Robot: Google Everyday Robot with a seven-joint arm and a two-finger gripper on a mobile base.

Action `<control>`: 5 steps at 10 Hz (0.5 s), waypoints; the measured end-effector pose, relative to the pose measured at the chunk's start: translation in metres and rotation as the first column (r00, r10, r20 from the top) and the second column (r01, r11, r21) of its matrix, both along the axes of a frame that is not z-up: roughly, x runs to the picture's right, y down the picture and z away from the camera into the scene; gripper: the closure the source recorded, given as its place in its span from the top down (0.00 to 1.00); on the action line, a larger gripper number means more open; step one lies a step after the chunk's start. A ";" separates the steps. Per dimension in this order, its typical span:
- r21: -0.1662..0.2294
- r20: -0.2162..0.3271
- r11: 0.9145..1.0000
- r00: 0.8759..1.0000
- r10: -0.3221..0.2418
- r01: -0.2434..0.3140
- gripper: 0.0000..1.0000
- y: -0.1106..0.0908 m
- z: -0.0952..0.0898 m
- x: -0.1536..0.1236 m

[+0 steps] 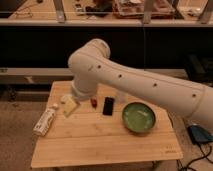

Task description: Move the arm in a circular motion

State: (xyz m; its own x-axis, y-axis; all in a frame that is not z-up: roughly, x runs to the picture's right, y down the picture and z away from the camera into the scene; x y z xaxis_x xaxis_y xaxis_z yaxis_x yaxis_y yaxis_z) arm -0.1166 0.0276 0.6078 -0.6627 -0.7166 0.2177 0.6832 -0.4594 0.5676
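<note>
The claw [70, 106] is at the low end of the arm [130, 82], over the left back part of the worktop [100, 140]. Only a pale yellowish tapered tip is seen there, and I cannot tell if the claw is apart or together. It seems to hold nothing. The tip lies over a small pale flat object (maybe a sponge; most of it is hidden), and whether they touch cannot be told.

The arm is large and white, made of thick round tubes with small dark dots along them. It comes in from the right edge of the view, goes up and to the left across the middle, bends at a big round joint near the top centre, and then goes down to the tip. It covers a good part of the back of the worktop.

On the light wooden worktop a white bottle [45, 121] lies on its side near the left edge. Just right of the tip is a small red-brown object [93, 102], and beside it a flat black object [108, 106]. A green bowl [139, 117] stands on the right side, well apart from the claw. A blue thing [201, 134] lies on the floor at the right.
</note>
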 end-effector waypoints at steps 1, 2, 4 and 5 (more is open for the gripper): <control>0.052 0.030 0.999 1.000 -0.008 0.006 0.80 -0.029 0.023 -0.001; 0.118 0.018 0.993 1.000 -0.019 0.016 0.80 -0.066 0.055 0.017; 0.202 -0.092 0.979 0.996 -0.017 0.036 0.80 -0.123 0.120 0.085; 0.215 -0.160 0.976 0.987 -0.002 0.037 0.80 -0.137 0.144 0.121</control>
State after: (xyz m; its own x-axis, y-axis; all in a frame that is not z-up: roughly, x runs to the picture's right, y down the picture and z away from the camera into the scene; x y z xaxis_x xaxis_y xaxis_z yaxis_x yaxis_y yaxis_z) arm 0.0046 -0.1093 0.7519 -0.6464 -0.7456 0.1619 0.7461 -0.5733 0.3387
